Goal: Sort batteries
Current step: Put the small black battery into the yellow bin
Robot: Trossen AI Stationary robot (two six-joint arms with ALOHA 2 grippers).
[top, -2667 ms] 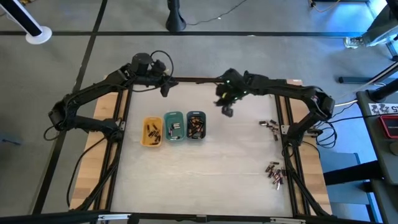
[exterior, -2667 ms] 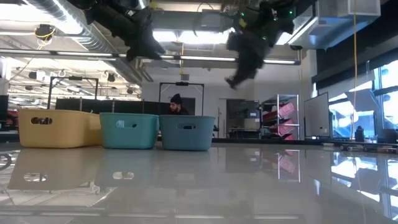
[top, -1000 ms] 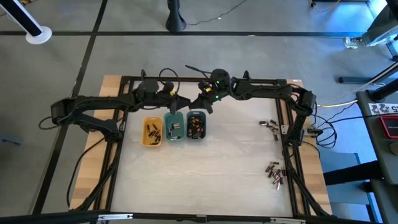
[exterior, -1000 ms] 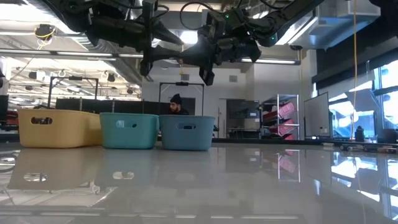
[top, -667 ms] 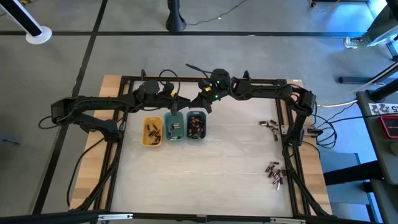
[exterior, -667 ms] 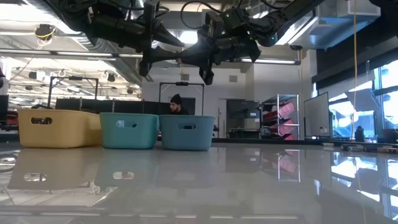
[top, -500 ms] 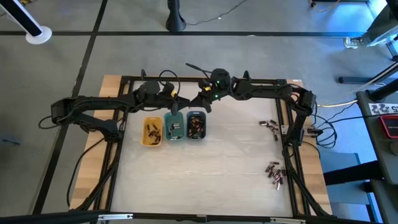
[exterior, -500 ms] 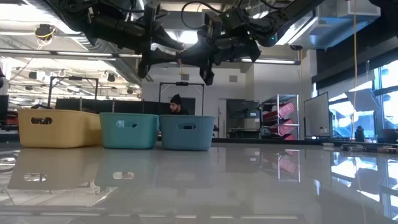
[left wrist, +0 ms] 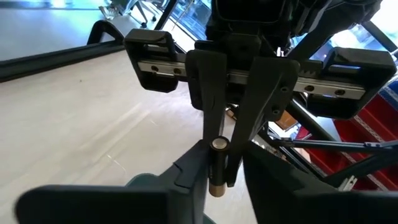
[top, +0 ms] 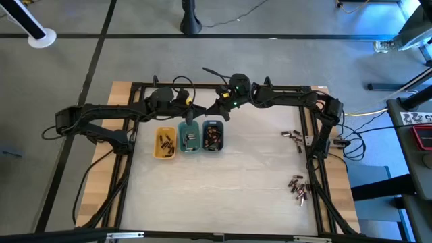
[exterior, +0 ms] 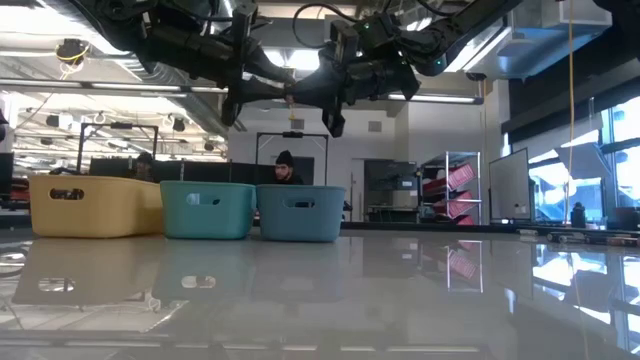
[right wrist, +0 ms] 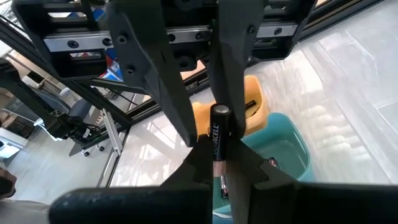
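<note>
Midair just behind the grey-blue tray (top: 190,136), right gripper (left wrist: 219,163) clamps a battery (right wrist: 217,142); left gripper (right wrist: 214,163) must clamp squarely first.

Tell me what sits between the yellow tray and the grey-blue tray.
The teal tray sits between the yellow tray and the grey-blue tray, in one row; low and high views both show it.
</note>
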